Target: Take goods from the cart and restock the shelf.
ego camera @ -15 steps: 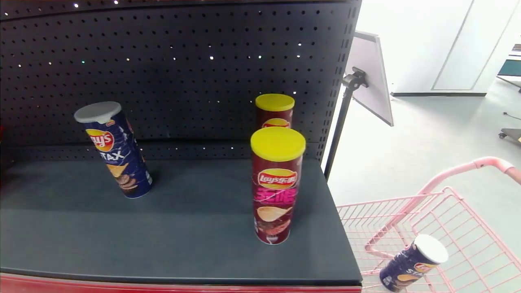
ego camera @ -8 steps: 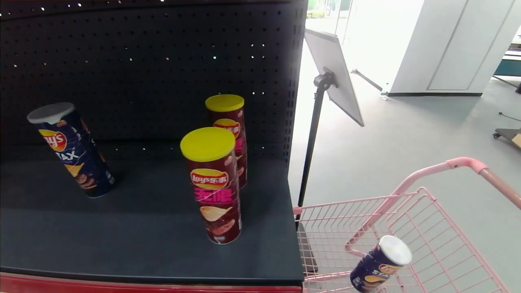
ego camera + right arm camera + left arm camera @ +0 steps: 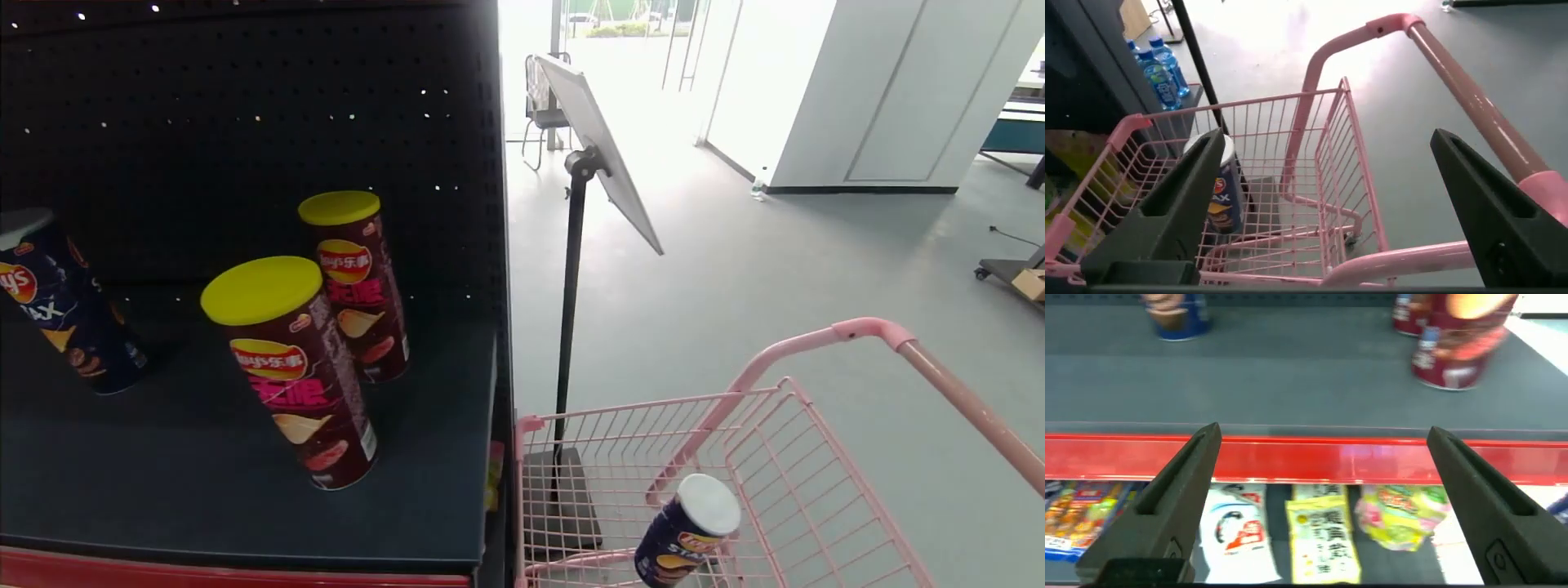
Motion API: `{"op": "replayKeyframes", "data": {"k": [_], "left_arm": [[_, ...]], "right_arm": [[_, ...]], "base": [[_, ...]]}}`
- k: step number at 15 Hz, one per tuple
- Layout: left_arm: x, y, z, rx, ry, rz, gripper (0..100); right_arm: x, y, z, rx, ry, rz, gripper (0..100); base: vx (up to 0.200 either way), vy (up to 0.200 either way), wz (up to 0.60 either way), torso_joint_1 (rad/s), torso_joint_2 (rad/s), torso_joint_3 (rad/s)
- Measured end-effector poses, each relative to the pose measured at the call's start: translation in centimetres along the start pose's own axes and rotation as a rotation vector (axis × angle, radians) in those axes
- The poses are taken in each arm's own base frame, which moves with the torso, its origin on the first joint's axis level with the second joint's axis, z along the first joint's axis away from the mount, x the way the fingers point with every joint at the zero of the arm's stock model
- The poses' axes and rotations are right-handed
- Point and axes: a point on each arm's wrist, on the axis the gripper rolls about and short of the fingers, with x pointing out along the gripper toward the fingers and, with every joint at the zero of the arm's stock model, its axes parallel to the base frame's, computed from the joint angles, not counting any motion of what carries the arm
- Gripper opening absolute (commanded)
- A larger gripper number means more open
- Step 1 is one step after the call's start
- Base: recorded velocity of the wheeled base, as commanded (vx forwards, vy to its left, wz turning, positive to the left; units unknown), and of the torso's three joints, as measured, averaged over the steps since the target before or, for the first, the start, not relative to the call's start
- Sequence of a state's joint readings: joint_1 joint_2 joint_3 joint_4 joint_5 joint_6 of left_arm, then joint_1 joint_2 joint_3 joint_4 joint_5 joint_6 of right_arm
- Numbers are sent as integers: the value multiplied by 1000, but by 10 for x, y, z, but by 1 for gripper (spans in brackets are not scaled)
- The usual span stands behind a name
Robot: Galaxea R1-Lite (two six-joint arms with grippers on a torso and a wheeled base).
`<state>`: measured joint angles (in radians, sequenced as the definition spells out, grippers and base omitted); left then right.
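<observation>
The shelf (image 3: 204, 457) is a dark grey board with a red front lip (image 3: 245, 572) and a black pegboard (image 3: 245, 122) behind it. Three crisp tubes stand on it. A maroon tube with a yellow lid (image 3: 290, 376) is near the front, and a second maroon tube (image 3: 355, 286) stands just behind it, closer to the pegboard. A navy tube with a pale lid (image 3: 61, 310) is well apart from them at the far left. To the right of the shelf stands the pink wire cart (image 3: 645, 404), and one more navy crisp tube (image 3: 686, 531) rests tilted in its basket, white lid upward. Between shelf and cart rises a black sign stand (image 3: 569, 310) carrying a slanted board. The left gripper (image 3: 1323, 434) hangs in front of the shelf's red lip (image 3: 1323, 453). Its jaws are spread wide with nothing between them, and bagged snacks (image 3: 1323, 539) sit on the level below. Beyond it, the bottom of the front maroon tube (image 3: 1449, 343) shows on the shelf board (image 3: 1290, 376). The right gripper (image 3: 1327, 135) is above the cart (image 3: 1454, 73), also spread wide and holding nothing. The cart's navy tube (image 3: 1226, 200) shows partly behind one finger (image 3: 1167, 212). A few blue water bottles (image 3: 1163, 73) stand beyond the basket.
</observation>
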<state>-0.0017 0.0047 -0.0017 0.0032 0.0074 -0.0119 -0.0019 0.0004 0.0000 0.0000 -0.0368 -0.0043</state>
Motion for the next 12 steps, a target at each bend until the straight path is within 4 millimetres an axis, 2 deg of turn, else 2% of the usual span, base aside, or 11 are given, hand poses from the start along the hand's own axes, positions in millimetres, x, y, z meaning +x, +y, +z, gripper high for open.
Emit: {"op": "replayKeyframes", "data": {"k": [2, 8, 12], "left_arm": [[0, 0, 0, 0, 0, 0, 100], [0, 0, 0, 1, 1, -2, 100], [0, 0, 0, 1, 0, 0, 100]], "right_arm": [[0, 0, 0, 0, 0, 1, 100], [0, 0, 0, 1, 0, -3, 100], [0, 0, 0, 4, 0, 0, 100]], "base": [[0, -200, 0, 10, 2, 2], [0, 0, 0, 0, 0, 0], [0, 0, 0, -132, 300, 171]]}}
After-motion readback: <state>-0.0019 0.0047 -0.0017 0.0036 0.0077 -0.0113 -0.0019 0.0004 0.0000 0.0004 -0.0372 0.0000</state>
